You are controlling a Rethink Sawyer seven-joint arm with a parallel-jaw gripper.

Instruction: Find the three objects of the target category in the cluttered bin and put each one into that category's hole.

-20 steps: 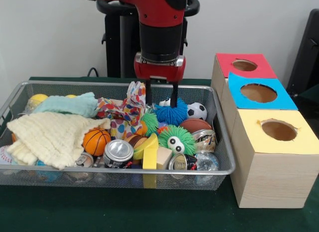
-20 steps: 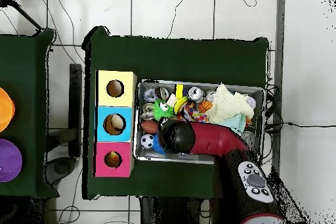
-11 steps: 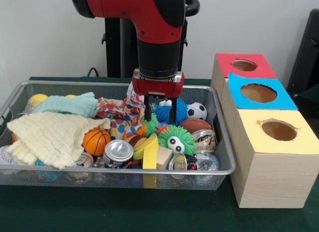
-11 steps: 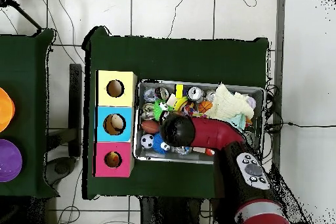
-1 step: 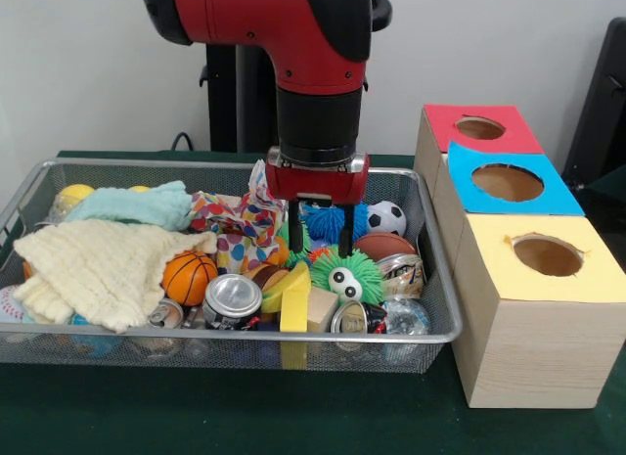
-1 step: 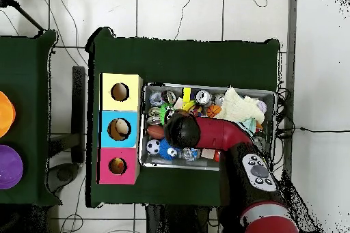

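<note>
The worktop point(image 5: 59, 416) carried a wire mesh bin point(image 5: 225, 347) on the left of the front view and a row of three wooden boxes to its right, topped red at the far end, then blue, with the yellow box point(image 5: 533, 308) nearest; each top had one round hole.

The red arm point(image 5: 313, 44) came down over the right half of the bin. In the overhead view it covered the middle of the bin and hid the hand, so only the front view served for the hand.

The cream knitted cloth point(image 5: 98, 269) filled the left of the bin, well apart from the hand. The task does not name the target category; judged from where the hand stood, the fuzzy toys appeared to be the objects sought.

The hand point(image 5: 319, 230) pointed straight down with its two fingers point(image 5: 294, 227) parted to a moderate gap and nothing held between them. The blue fuzzy ball point(image 5: 331, 221) lay directly behind the gap, partly hidden by the fingers. The green fuzzy ball with eyes point(image 5: 347, 272) lay just below and slightly right of the fingertips, nearer the front rim; whether the tips touched it could not be told.

In my judgement the coming move turned on that offset: the green ball sat under the right finger rather than centred in the gap, so a straight descent risked pressing on it instead of straddling it
</note>
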